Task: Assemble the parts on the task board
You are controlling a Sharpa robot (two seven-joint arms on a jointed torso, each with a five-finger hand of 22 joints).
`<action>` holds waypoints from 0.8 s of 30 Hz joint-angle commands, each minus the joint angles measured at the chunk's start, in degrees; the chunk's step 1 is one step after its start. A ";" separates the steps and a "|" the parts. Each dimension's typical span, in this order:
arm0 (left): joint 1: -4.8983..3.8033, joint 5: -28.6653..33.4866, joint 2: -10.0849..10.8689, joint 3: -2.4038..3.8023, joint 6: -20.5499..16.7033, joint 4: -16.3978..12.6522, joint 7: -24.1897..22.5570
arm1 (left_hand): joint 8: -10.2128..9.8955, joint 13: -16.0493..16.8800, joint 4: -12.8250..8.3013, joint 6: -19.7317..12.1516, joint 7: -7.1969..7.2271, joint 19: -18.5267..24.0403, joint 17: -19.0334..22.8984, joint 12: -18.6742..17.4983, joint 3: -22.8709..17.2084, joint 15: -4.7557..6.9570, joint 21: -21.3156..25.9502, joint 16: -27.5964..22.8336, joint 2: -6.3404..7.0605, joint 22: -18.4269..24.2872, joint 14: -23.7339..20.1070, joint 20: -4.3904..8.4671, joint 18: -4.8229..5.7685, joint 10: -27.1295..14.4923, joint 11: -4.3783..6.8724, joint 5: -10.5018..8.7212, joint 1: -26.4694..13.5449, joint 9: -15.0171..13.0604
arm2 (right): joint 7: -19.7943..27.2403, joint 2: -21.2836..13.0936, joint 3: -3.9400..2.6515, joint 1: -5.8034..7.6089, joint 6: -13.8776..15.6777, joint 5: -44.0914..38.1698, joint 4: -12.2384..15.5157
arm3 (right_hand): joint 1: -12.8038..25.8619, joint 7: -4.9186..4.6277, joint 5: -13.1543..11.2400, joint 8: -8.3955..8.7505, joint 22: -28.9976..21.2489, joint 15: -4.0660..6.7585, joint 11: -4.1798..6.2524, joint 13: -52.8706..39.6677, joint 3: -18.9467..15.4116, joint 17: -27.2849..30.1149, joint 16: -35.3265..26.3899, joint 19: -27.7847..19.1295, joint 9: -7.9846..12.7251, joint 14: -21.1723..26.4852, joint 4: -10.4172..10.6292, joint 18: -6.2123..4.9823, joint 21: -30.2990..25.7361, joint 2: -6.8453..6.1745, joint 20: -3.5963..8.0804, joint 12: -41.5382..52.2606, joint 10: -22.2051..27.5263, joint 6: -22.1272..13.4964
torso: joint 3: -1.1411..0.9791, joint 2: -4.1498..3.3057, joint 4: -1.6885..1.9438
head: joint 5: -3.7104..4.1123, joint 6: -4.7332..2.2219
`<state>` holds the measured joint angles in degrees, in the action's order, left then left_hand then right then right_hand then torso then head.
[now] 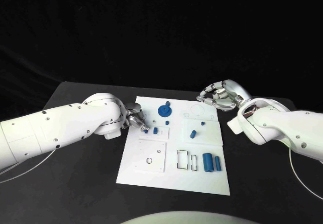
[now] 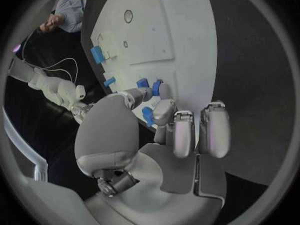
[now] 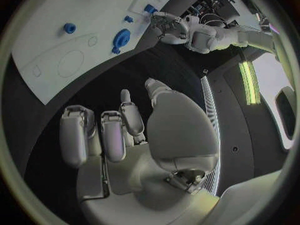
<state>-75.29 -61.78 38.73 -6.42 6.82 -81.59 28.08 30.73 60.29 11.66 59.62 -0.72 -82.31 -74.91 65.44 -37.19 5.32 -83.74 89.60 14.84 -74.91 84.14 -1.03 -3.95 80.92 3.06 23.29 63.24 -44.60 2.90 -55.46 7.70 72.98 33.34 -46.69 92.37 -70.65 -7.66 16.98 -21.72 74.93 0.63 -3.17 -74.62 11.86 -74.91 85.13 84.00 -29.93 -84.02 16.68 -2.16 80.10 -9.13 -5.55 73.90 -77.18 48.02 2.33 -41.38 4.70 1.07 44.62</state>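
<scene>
The white task board (image 1: pixel 176 179) lies in the middle of the black table. My left hand (image 1: pixel 135 116) hovers over its far-left part, and a small blue part (image 2: pixel 147 116) sits pinched between thumb and a fingertip. Two more small blue parts (image 1: pixel 145 131) (image 1: pixel 155 130) stand on the board just past the fingertips. A blue gear (image 1: pixel 164 110) lies farther back. On the board's right side lie a short blue peg (image 1: pixel 193 134), a blue cylinder (image 1: pixel 208 162) and a slim blue pin (image 1: pixel 217 162). My right hand (image 1: pixel 221 95) hangs off the board's far right corner, fingers curled in on nothing.
The board carries rectangular cut-outs (image 1: pixel 183 159), a small ring hole (image 1: pixel 149 161) and a drawn circle (image 1: pixel 196 109). Black table (image 1: pixel 74 186) surrounds the board on all sides. In the right wrist view the left arm (image 3: pixel 206 35) lies across the board's far side.
</scene>
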 commanded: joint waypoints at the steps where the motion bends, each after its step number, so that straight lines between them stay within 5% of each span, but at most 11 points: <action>1: 0.44 0.12 -0.30 -0.34 2.88 -0.21 0.15 | -0.21 0.05 -0.23 0.31 0.04 -0.26 -14.80 0.39 0.08 0.43 -0.34 0.27 -0.41 -3.17 5.78 0.19 1.13 0.41 0.02 0.04 0.48 0.02 | 0.46 -0.01 0.00 -0.03 -0.17 -0.27 0.08 | 0.17 -0.13 0.21 -0.26 8.65 0.36 0.03 0.10 -0.38 -4.41 -0.15 0.31 -0.08 -3.50 -0.07 -0.44 -0.34 0.54 0.44 -0.38 0.40 -0.32 | 0.02 0.00 -0.01 | -0.04 0.00; 6: 0.44 -0.11 -0.31 -0.34 3.03 -0.19 0.20 | -0.34 0.20 -0.56 0.29 0.09 -0.23 -14.79 0.46 -0.17 0.49 -0.32 0.27 -0.72 -3.14 5.78 0.25 1.12 0.45 0.09 0.23 1.43 0.10 | 0.48 0.00 0.00 -0.03 -0.15 -0.27 0.08 | 0.17 -0.13 0.21 -0.26 8.65 0.36 0.03 0.10 -0.38 -4.41 -0.15 0.31 -0.08 -3.50 -0.07 -0.44 -0.34 0.54 0.44 -0.38 0.40 -0.32 | 0.01 -0.01 -0.01 | -0.07 0.06; 13: 0.44 -0.38 -0.31 -0.34 3.18 -0.22 0.22 | -0.51 0.33 -3.76 -0.21 -0.27 -0.19 -14.74 0.27 -4.26 0.45 -0.28 0.25 -0.65 -3.12 5.77 0.32 1.12 0.46 -0.05 1.38 5.70 0.02 | 0.50 0.01 0.00 -0.03 -0.15 -0.27 0.07 | 0.33 -0.13 0.21 -0.29 8.68 0.36 0.03 0.07 -0.48 -4.41 -0.17 0.34 -0.08 -3.49 -0.02 -0.43 -0.30 0.60 0.44 -0.34 0.36 -0.33 | 0.01 -0.01 -0.02 | -0.06 0.07; 16: 0.44 -0.50 -0.32 -0.34 3.25 -0.25 0.21 | -0.23 0.52 -5.42 -0.08 -0.65 -0.29 -14.75 0.29 -6.26 0.23 -0.37 0.25 -0.14 -3.31 5.77 0.16 1.17 0.68 -0.31 3.55 6.79 -0.25 | 0.51 0.02 0.00 -0.03 -0.14 -0.27 0.07 | 0.36 -0.13 0.21 -0.30 8.67 0.36 0.03 0.08 -0.49 -4.37 -0.18 0.33 -0.08 -3.49 -0.01 -0.43 -0.33 0.61 0.44 -0.35 0.37 -0.33 | -0.01 -0.02 0.00 | -0.03 0.13; 24: 0.44 -1.32 -0.40 -0.33 2.67 -0.37 0.22 | -0.07 0.77 -6.08 0.10 -0.72 -0.33 -14.89 0.44 -6.90 0.15 -0.41 0.31 0.09 -3.39 5.81 0.06 1.18 0.88 -0.36 4.05 7.04 -0.38 | 0.55 0.03 0.00 -0.03 -0.11 -0.27 0.06 | 0.51 -0.13 0.24 -0.32 8.63 0.36 0.03 0.09 -0.56 -4.37 -0.19 0.30 -0.09 -3.49 0.03 -0.45 -0.40 0.68 0.44 -0.35 0.36 -0.34 | -0.01 0.01 -0.01 | -0.06 0.16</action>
<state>-75.29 -62.76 38.62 -6.41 7.42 -81.59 28.15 30.47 61.09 10.71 59.59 -1.34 -82.31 -74.91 65.69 -38.71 5.51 -83.93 89.60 16.33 -74.91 83.94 -1.04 -3.04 81.42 2.56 27.10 68.43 -45.00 2.94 -55.45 7.70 72.98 33.36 -46.68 92.37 -70.35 -7.66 16.98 -21.71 74.92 0.63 -3.17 -74.62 11.54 -74.90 85.13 84.00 -29.97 -84.02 16.69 -2.15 80.10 -8.82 -5.55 73.90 -77.18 48.02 2.33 -41.40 4.69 1.03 44.78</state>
